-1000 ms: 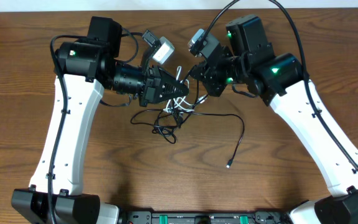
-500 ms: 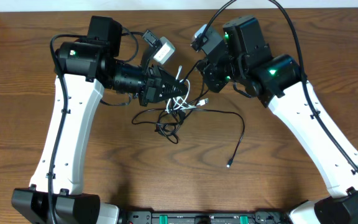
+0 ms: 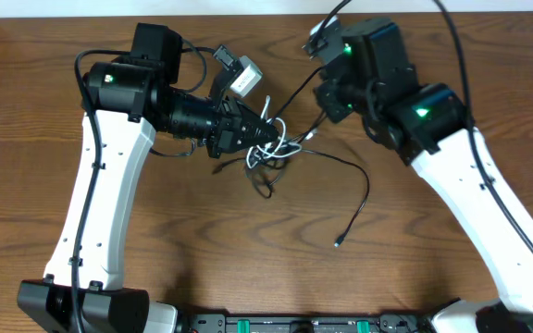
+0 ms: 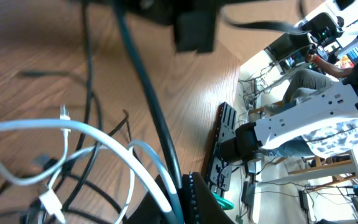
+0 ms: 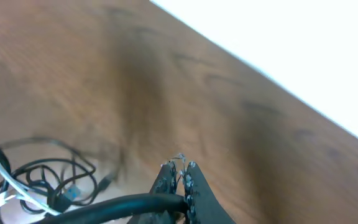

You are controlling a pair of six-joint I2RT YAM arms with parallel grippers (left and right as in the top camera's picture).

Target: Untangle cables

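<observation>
The cables form a small tangle (image 3: 265,159) hanging above the wooden table between the two arms: thin black cords with one white cable (image 4: 73,132) looped through them. My left gripper (image 3: 266,131) is at the tangle's left edge. In the left wrist view its jaws are shut on the white cable and a black cable (image 4: 146,93). My right gripper (image 5: 181,167) is shut on another black cable (image 5: 110,205) that runs back to the tangle (image 5: 39,182). In the overhead view it sits above and a little right of the tangle, largely hidden under its wrist.
One loose black cord (image 3: 366,190) trails right from the tangle and ends in a small plug (image 3: 340,244) over bare wood. The table's far edge (image 5: 260,74) lies close behind the right gripper. Both white arm links (image 3: 100,203) (image 3: 489,203) flank the work area.
The right gripper has moved up and right, away from the tangle, drawing its black cable out with it. The tangle has shifted slightly. The left arm has stayed in place.
</observation>
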